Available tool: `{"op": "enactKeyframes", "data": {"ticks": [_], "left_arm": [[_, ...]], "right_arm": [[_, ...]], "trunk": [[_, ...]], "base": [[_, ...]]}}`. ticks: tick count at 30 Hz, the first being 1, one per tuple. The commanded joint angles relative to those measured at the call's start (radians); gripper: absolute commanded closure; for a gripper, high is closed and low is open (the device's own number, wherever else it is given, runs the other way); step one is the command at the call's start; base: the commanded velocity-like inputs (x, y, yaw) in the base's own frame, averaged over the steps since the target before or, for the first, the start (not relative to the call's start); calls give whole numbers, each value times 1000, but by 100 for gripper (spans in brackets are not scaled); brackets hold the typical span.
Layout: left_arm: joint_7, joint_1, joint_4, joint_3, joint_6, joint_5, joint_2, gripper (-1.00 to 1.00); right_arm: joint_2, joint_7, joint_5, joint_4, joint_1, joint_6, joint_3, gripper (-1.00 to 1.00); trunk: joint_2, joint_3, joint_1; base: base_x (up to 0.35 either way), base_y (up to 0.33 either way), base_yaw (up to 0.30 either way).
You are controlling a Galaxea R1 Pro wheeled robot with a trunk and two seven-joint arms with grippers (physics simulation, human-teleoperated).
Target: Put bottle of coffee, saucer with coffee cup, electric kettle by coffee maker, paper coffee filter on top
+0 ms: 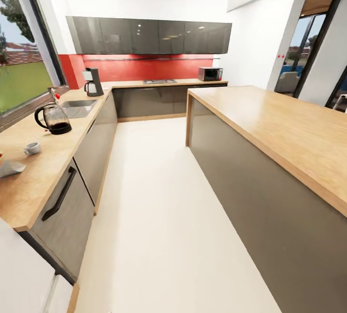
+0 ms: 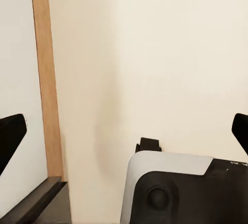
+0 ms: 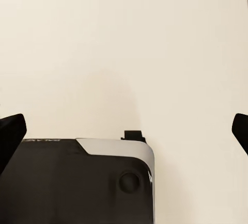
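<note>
A kitchen stretches ahead in the head view, its pale floor [image 1: 159, 197] running between a wooden island [image 1: 284, 129] on the right and the kitchen countertop [image 1: 29, 178] on the left, which turns along a red backsplash [image 1: 144, 67] under glossy grey wall cabinets [image 1: 149, 35]. At the far corner of that worktop stands the coffee maker [image 1: 92, 82], upright beside the sink [image 1: 78, 107]; a microwave [image 1: 210, 74] sits at the far right end of the back run. Nearer on the left run, the electric kettle [image 1: 54, 118] stands upright with dark liquid inside, and closer still the coffee cup [image 1: 33, 148] rests on the bare worktop, apart from the kettle. A pale folded piece, possibly the paper coffee filter [image 1: 11, 168], lies at the picture's left edge. The left gripper [image 2: 124, 131] and right gripper [image 3: 124, 131] both hang over the floor above the robot's base [image 2: 181, 193], fingertips spread wide, holding nothing.
</note>
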Motion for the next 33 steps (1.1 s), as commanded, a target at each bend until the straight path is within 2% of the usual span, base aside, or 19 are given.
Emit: {"op": "enactKeyframes", "data": {"ticks": [1,15,33], "left_arm": [[1,-1,1,2,-4,1,0,-100],[1,-1,1,2,-4,1,0,-100],[-2,-1,3,0,-7,-1,-3,-100]], "right_arm": [[0,0,-1,0,0,-3,0,-100],[0,-1,0,0,0,-3,-1,-100],[-11,-1,6,6,0,-4,1,-100]], "trunk": [[-2,-3,1],[-2,-10,1],[-2,-11,1]], "base": [[0,0,264],[0,0,252],[0,0,17]]}}
